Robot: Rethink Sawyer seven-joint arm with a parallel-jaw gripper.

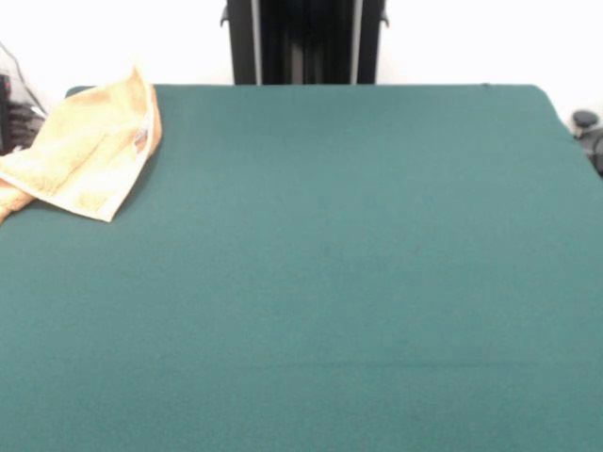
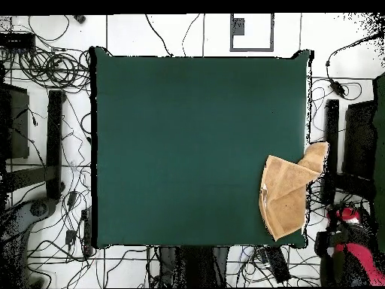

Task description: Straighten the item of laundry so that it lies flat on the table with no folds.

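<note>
One arm [image 2: 353, 257] was all you had in sight, red and black, down off the surface's corner in the overhead view. Could you read the jaws?

No. You could not tell whether the jaws were open or closed; that end of the arm was a muddle of red and black beside the surface, and the front view showed only the black pedestal [image 1: 303, 42] at the far side.

Nearest to the arm, then, what did you have?

You had the towel [image 1: 89, 151], tan and golden-orange, at that same corner of the green surface [image 1: 330, 282]. From the front it sat at the far left corner; from above, the towel [image 2: 286, 197] lay against the right edge, near the robot's end.

Did it lie flat?

It did not. You saw it doubled over itself, with a crease running across it and one flap laid over the rest. A part of it hung past the edge of the surface [image 2: 188, 135].

And further out?

Bare green cloth everywhere else, and on the floor around it, tangled cables [image 2: 53, 68].
</note>
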